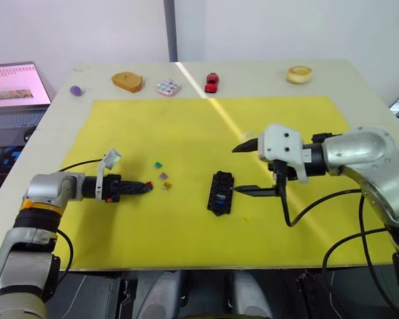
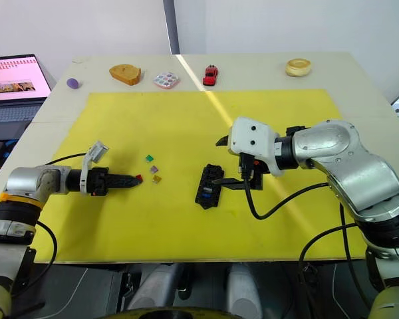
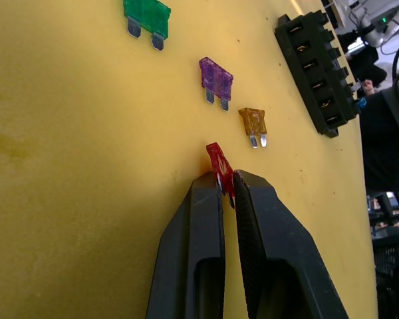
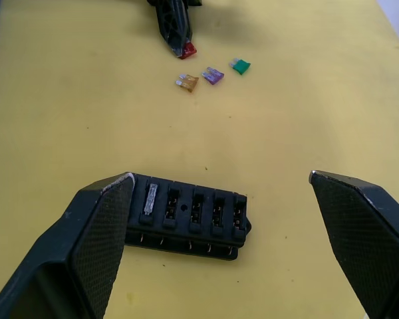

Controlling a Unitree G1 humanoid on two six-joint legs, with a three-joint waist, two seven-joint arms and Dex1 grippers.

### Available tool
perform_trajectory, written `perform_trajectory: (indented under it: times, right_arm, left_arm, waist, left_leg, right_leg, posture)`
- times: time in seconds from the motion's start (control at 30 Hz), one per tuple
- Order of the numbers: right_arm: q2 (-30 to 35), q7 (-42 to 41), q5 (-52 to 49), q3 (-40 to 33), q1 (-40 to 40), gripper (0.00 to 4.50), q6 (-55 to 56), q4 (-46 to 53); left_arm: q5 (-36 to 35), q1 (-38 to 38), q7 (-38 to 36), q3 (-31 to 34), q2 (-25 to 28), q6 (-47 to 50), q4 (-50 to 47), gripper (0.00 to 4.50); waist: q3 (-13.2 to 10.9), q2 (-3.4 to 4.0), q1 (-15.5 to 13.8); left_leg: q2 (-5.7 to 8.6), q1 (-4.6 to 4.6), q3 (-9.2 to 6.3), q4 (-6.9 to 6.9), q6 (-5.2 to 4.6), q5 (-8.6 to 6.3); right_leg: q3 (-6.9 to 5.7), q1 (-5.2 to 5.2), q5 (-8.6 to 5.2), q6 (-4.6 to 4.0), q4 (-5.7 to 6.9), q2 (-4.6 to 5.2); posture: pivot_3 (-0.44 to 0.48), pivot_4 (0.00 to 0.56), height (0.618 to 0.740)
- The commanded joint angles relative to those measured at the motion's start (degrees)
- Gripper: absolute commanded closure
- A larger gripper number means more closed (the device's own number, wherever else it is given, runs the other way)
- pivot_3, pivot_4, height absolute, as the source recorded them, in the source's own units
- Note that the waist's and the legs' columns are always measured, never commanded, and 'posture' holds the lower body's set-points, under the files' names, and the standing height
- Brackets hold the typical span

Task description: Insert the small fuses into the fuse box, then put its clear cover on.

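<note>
- The left gripper [image 3: 227, 189] lies low over the yellow mat [image 1: 186, 126], its jaws closed on a red fuse [image 3: 219, 163] that sticks out from between the fingertips.
- Just ahead of the held fuse three loose fuses rest flat on the mat: an amber one [image 3: 253, 123] nearest, then a purple one [image 3: 216, 78], then a green one [image 3: 147, 15] farthest out, each apart from the others.
- The fuse box [image 1: 221, 193] sits on the mat near the middle, between the two arms and well apart from the loose fuses.
- In the right wrist view the fuse box [image 4: 186, 214] shows its row of slots, with a pale grey fuse [image 4: 148, 198] seated in the end slot; the head views show a spot of blue [image 1: 219, 197] on the box as well.
- The right gripper [image 4: 219, 249] hovers at the fuse box with its jaws spread wide; one finger [image 4: 96, 232] is just beside one end of the box, the other [image 4: 362, 232] stands well clear of the opposite end.
- Along the far edge of the surface [image 1: 266, 80], off the mat, stand a small purple ball [image 1: 75, 90], a brown bread-like piece [image 1: 127, 81], a round multicoloured dotted disc [image 1: 168, 87], a red toy car [image 1: 211, 82] and a pale ring [image 1: 299, 74].
- An open laptop [image 1: 13, 93] sits beside the surface on the robot's left.
</note>
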State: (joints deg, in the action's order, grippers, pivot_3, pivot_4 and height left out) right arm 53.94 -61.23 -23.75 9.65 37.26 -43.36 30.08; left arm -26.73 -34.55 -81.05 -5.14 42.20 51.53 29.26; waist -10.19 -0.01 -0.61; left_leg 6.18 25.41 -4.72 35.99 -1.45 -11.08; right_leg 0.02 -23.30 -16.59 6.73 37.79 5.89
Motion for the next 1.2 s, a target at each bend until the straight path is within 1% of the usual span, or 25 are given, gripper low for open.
perform_trajectory:
  times: [0.03,0.27,0.43,0.57,0.93,1.2]
  right_arm:
    - [0.0,0.0,0.1,-0.9,1.3,0.00,0.8,0.8]
    - [0.0,0.1,-0.2,-1.2,1.2,0.00,0.7,0.7]
    - [-0.2,0.3,0.0,-1.0,1.2,0.00,0.9,0.5]
    - [-0.3,0.3,0.2,-0.9,1.1,0.00,1.1,0.5]
    - [-0.9,0.4,0.1,-0.7,1.0,0.00,0.8,0.6]
    - [-0.9,0.6,0.5,-0.5,0.4,0.00,1.0,1.2]
  left_arm:
    - [0.8,0.7,0.8,0.8,1.2,1.5,2.5,4.10]
    - [0.7,-0.9,0.4,2.7,2.5,2.0,4.9,4.10]
    - [0.8,-1.6,-0.4,2.9,3.2,1.4,5.8,4.10]
    - [0.9,-2.0,-0.1,2.9,3.1,1.1,5.9,4.10]
    - [1.6,-4.2,0.8,3.4,3.0,-0.9,9.2,4.10]
    - [3.0,-3.0,-0.4,1.0,2.1,-2.4,7.2,4.10]
  waist:
    - [0.0,0.00,0.1]
    - [0.0,0.00,0.4]
    - [0.0,0.00,0.6]
    - [0.0,0.00,1.2]
    - [0.0,0.00,1.2]
    - [0.0,-0.01,1.2]
  left_leg:
    - [0.00,0.00,0.00,0.00,0.00,0.00]
    - [-0.02,-0.01,0.00,-0.04,0.02,0.01]
    - [-0.02,0.00,0.00,-0.05,0.04,0.02]
    - [-0.02,0.01,0.00,-0.07,0.04,0.03]
    - [-0.02,0.01,0.00,-0.07,0.06,0.03]
    - [-0.02,0.02,0.00,-0.07,0.06,0.04]
  right_leg:
    - [0.00,0.00,0.00,0.00,0.01,0.00]
    - [0.00,-0.02,-0.01,-0.01,0.09,-0.01]
    - [0.01,-0.03,-0.01,-0.01,0.15,-0.02]
    - [0.01,-0.03,-0.01,-0.01,0.16,-0.01]
    - [0.01,-0.04,-0.01,-0.01,0.20,-0.01]
    - [0.01,-0.03,-0.01,-0.01,0.21,-0.01]
  posture:
    - [0.000,0.150,0.740]
    - [0.000,0.150,0.740]
    - [0.000,0.150,0.740]
    - [0.000,0.150,0.740]
    - [0.000,0.150,0.740]
    - [0.000,0.150,0.740]
